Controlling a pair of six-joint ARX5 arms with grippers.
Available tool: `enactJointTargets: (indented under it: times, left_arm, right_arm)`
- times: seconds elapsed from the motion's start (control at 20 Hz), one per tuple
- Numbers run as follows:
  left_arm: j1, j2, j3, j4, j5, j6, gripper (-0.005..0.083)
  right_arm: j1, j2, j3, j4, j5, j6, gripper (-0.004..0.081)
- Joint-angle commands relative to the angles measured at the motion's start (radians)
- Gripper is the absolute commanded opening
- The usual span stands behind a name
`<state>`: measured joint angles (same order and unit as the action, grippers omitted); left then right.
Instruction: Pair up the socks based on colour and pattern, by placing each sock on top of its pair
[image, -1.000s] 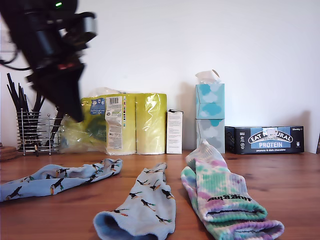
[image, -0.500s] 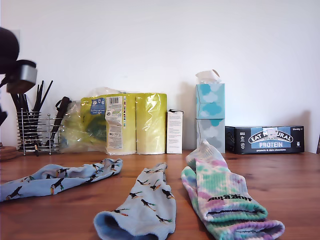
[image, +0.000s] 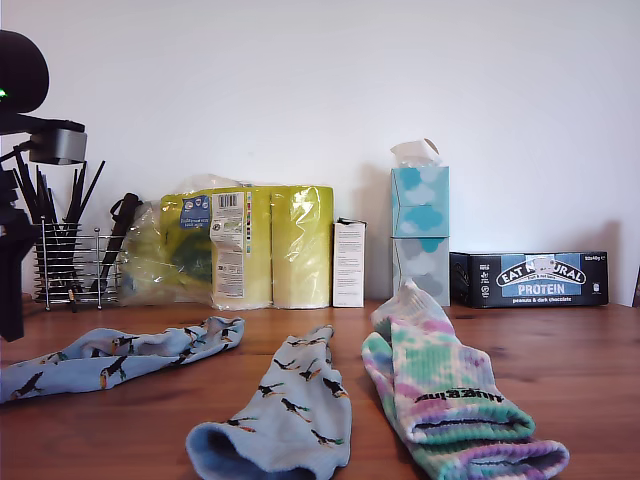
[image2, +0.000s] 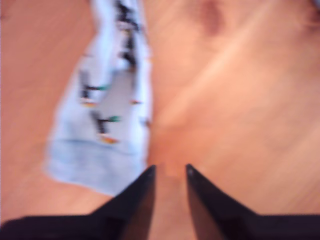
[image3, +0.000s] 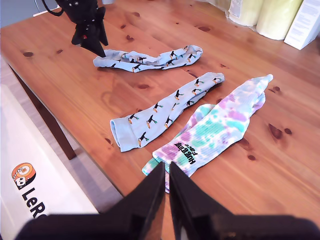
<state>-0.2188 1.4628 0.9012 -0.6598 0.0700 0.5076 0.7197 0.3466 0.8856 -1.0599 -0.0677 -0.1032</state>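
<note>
Knotty pine wooden table (image3: 280, 165), white wall behind. My first gripper (image2: 168, 172), jaws slightly parted, is held just beside a blurred light blue bird-print sock (image2: 107, 107). My second gripper (image3: 166, 172), nearly closed, empty, is held above a pastel tie-dye lettered sock (image3: 217, 125); another blue bird-print sock (image3: 167, 107) lies adjacent. One sock is cut off at the exterior view's left.

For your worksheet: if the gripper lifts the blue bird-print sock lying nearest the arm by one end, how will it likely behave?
The bird-print sock lies wavy and rumpled, so it probably droops limply from my first gripper. It looks thin, likely light. On the bare wooden table, a push would probably bunch it.
</note>
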Motion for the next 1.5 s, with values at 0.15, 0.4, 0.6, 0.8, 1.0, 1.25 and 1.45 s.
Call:
enactJointTargets:
  times: [0.15,0.4,0.6,0.8,1.0,1.25,1.45]
  left_arm:
    - [0.003,0.087,-0.006,0.014,-0.001,0.025,0.055]
    - [0.003,0.161,-0.006,0.07,-0.02,0.039,0.0436]
    - [0.006,0.181,-0.006,0.082,-0.03,0.043,0.0321]
    - [0.018,0.195,-0.006,0.093,-0.042,0.043,0.0321]
    - [0.034,0.212,-0.006,0.089,-0.053,0.042,0.0281]
    - [0.024,0.212,0.033,0.006,-0.052,-0.045,-0.0021]
    - [-0.026,0.212,0.184,-0.212,0.17,-0.222,-0.0021]
  right_arm:
    - [-0.002,-0.005,-0.021,0.02,0.001,-0.003,-0.0013]
    - [-0.002,-0.005,-0.021,0.018,0.0,-0.001,-0.0013]
    - [-0.002,-0.005,-0.021,0.014,0.0,0.002,-0.0013]
    - [-0.002,-0.005,-0.021,0.014,0.0,0.0,-0.0013]
    - [-0.002,-0.005,-0.021,0.015,0.0,-0.002,-0.0013]
    - [-0.002,-0.005,-0.021,0.015,0.0,-0.003,-0.0013]
    - [-0.002,-0.005,-0.021,0.019,0.0,-0.005,-0.0013]
